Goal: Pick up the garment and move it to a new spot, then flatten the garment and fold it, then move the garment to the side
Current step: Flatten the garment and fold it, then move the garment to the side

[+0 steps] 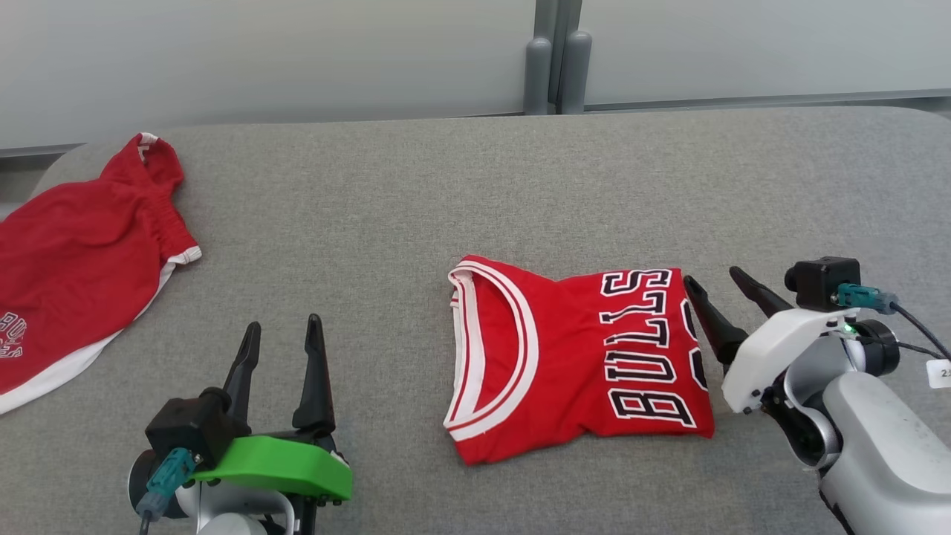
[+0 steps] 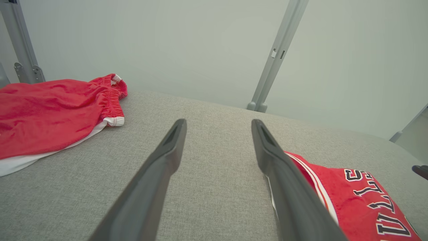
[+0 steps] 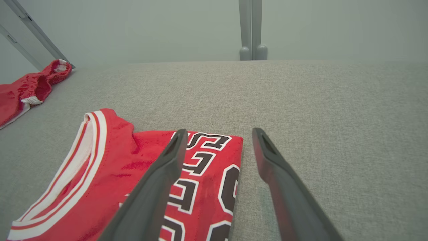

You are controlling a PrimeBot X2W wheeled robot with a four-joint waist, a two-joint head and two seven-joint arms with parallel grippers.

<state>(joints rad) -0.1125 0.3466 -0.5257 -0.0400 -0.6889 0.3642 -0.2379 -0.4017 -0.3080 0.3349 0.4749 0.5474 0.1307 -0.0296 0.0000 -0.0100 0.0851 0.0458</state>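
**HAZARDS BEFORE THE SIDEWAYS TRANSFER**

**Status.** The jersey (image 1: 572,357) lies folded into a compact rectangle at the centre-right of the head view. Its collar trim faces the frame's left and its lettering the right, and it lies flat on the grey padded surface (image 1: 446,186). The right gripper (image 1: 713,276) sits just beside the jersey's right edge, fingers spread and holding nothing. In the right wrist view one finger overlaps the lettered edge; whether it touches the cloth cannot be told. The left gripper (image 1: 284,321) stands at the lower left, well apart from the jersey, fingers likewise spread and empty. The fold appears complete; the move to the side appears outstanding.

**Hazard 1: Fold opens.** Cause: a pinch that catches the top layer alone. The lower layers would lag and the rectangle would unroll on lifting.

**Hazard 2: Bunching.** Cause: dragging rather than lifting. The textured covering probably grips the knit, so the trailing edge would wrinkle.

**Hazard 3: One-sided lift.** Cause: a grip at the right edge alone. The unsupported collar end is likely to hang and swing open.

**Hazard 4: Crowded spot.** Cause: the red shorts (image 1: 74,282) occupy the frame's left edge and share the jersey's colour. A leftward placement risks overlapping them.

**Hazard 5: Snag.** Cause: a fingertip entering the loose neck opening.
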